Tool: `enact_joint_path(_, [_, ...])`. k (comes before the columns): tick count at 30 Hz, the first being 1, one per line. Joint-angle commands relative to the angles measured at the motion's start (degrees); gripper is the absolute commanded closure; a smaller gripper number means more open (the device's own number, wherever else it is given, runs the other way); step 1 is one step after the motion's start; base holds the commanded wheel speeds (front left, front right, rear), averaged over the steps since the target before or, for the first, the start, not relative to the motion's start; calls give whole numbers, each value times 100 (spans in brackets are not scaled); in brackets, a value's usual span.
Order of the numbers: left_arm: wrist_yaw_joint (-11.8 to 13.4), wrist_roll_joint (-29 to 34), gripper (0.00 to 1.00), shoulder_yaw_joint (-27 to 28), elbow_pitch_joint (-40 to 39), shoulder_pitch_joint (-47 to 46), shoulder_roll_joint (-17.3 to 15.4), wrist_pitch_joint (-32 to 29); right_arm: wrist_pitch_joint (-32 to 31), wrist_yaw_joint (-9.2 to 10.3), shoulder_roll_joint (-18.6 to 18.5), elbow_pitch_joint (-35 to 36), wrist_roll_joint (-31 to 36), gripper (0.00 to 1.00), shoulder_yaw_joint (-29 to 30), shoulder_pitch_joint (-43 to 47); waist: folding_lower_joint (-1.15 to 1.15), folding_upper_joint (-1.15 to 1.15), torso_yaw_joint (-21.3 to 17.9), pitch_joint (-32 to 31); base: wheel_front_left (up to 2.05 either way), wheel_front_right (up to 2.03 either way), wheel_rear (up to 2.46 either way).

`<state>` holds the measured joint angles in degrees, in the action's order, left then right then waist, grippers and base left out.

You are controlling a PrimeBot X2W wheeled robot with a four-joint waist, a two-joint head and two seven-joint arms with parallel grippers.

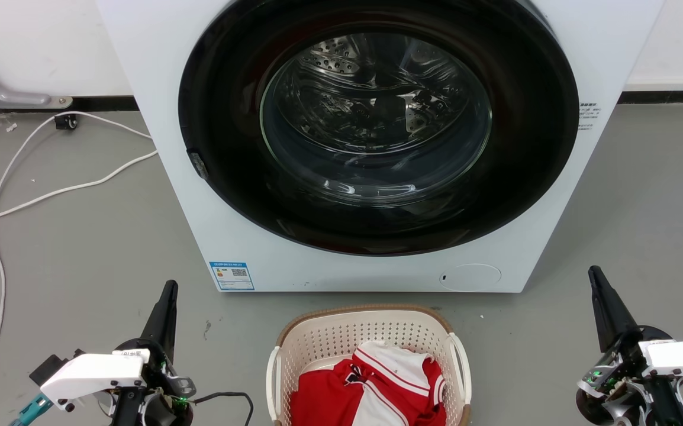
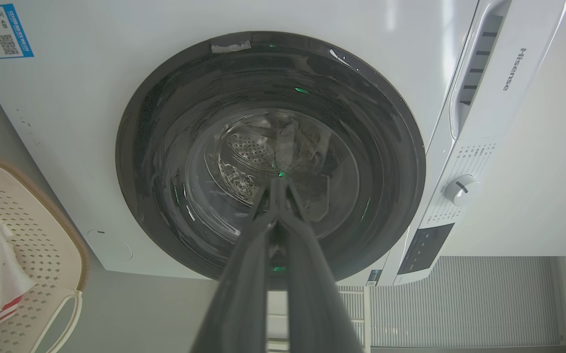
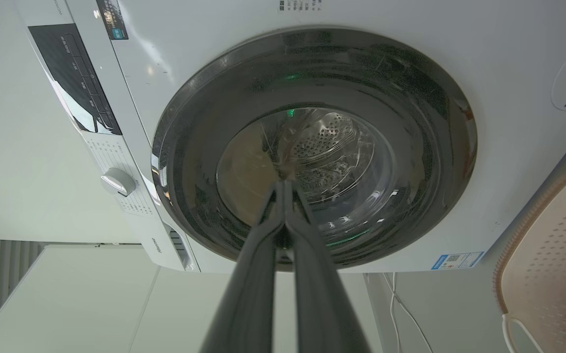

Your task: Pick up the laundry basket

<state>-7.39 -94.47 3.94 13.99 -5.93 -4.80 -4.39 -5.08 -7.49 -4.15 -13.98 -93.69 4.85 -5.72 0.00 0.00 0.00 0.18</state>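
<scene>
The laundry basket (image 1: pixel 329 337), cream perforated plastic with a brown rim and white side handles, sits on the floor at the bottom centre of the head view, in front of the washer. Red and white clothes (image 1: pixel 377 384) lie in it. My left gripper (image 1: pixel 167 296) stands shut well to the basket's left, fingers pointing at the washer. On the far side my right gripper (image 1: pixel 595 278) is shut too, well to the basket's right. Neither touches the basket. The basket (image 2: pixel 28 235) shows at the left edge of the left wrist view and the basket (image 3: pixel 543 255) at the right edge of the right wrist view.
A white front-loading washer (image 1: pixel 164 148) with a closed dark round door (image 1: pixel 377 130) stands right behind the basket. White cables (image 1: pixel 51 189) trail over the grey floor at the left. Bare floor lies on both sides of the basket.
</scene>
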Motion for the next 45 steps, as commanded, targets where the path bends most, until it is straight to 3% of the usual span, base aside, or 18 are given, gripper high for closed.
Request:
enact_joint_path(1, [-18, 24, 100, 13, 5, -26, 10, -25, -18, 0, 12, -10, 40, 100, 11, -74, 0, 0, 0, 0, 0, 0, 0])
enact_joint_path(45, [1, 94, 100, 97, 24, 8, 82, -92, -55, 0, 54, -20, 57, 100, 70, -2, 0, 0, 0, 0, 0, 0, 0])
